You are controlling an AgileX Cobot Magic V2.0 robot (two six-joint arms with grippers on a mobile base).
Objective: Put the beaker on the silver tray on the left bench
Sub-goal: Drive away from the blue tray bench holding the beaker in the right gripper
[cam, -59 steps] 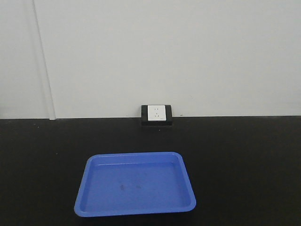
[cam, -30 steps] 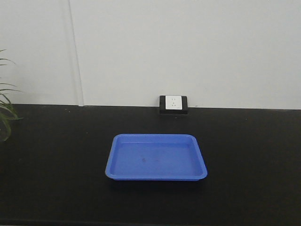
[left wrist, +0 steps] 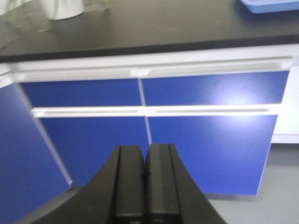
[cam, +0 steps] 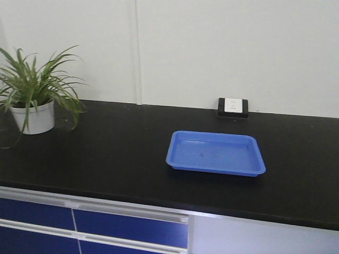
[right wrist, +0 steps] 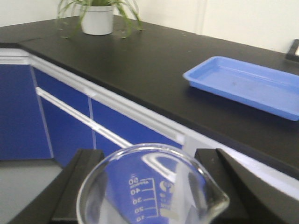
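Observation:
The clear glass beaker (right wrist: 150, 189) with white volume marks sits between the two black fingers of my right gripper (right wrist: 153, 161), which is shut on it. It is held in the air in front of the bench cabinets and nothing shows inside it. My left gripper (left wrist: 145, 156) is shut and empty, with its pads pressed together, and faces the blue cabinet doors (left wrist: 205, 140) below the bench top. The bench (cam: 106, 153) has a matte black top, a white front edge and blue doors. The silver tray is out of view.
A bright blue plastic tray (cam: 216, 153) lies on the bench top and also shows in the right wrist view (right wrist: 247, 84). A potted green plant (cam: 33, 100) stands at the far left. A wall socket (cam: 233, 106) sits at the back. The bench turns a corner at the left (right wrist: 14, 39).
The front view has pulled back and swung left. The blue tray looks smaller and farther right. The plant, the bench's white front edge and the blue cabinets have come into view.

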